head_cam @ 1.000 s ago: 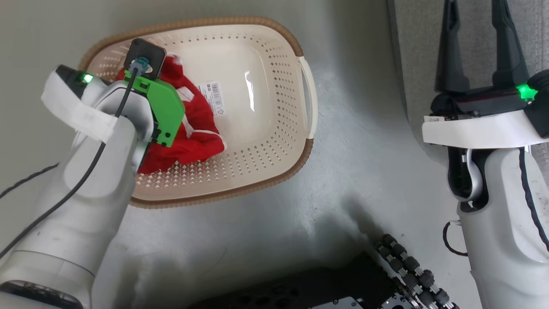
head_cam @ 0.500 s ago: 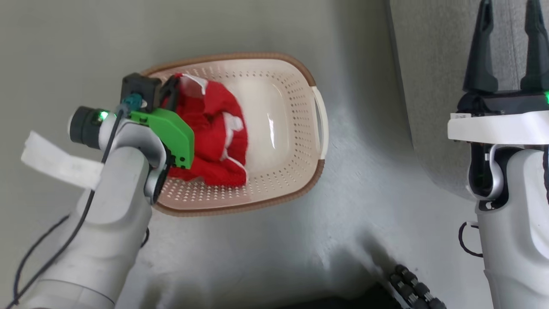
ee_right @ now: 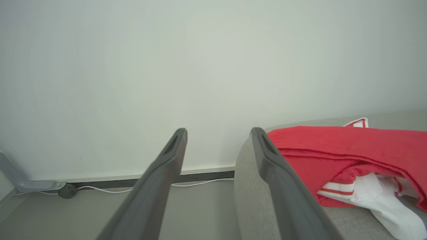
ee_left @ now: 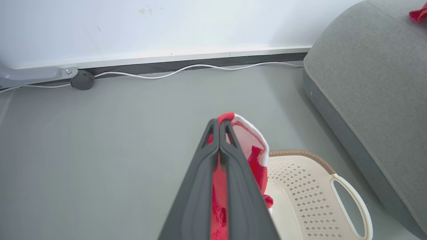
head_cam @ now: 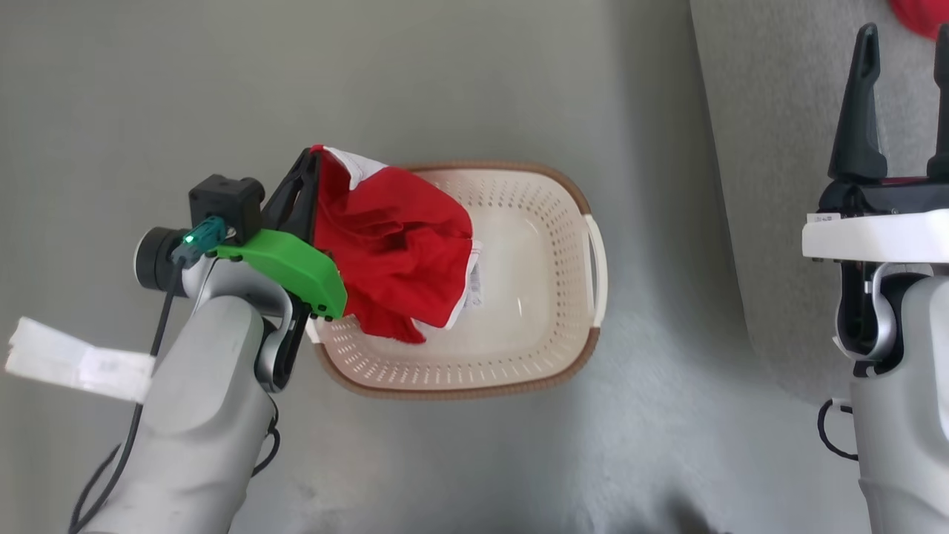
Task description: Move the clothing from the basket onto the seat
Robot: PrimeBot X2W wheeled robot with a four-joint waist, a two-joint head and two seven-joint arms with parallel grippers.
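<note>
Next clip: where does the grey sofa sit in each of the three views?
Head view: the sofa runs down the right edge, right of the basket.
Left wrist view: the sofa takes up the right side, upper corner downward.
Right wrist view: the sofa is at the lower right, behind the right finger.
Shared landmark: the red garment lying on the sofa.

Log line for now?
left claw shut on red fabric garment; over cream perforated basket; right claw open; second red garment on grey sofa
</note>
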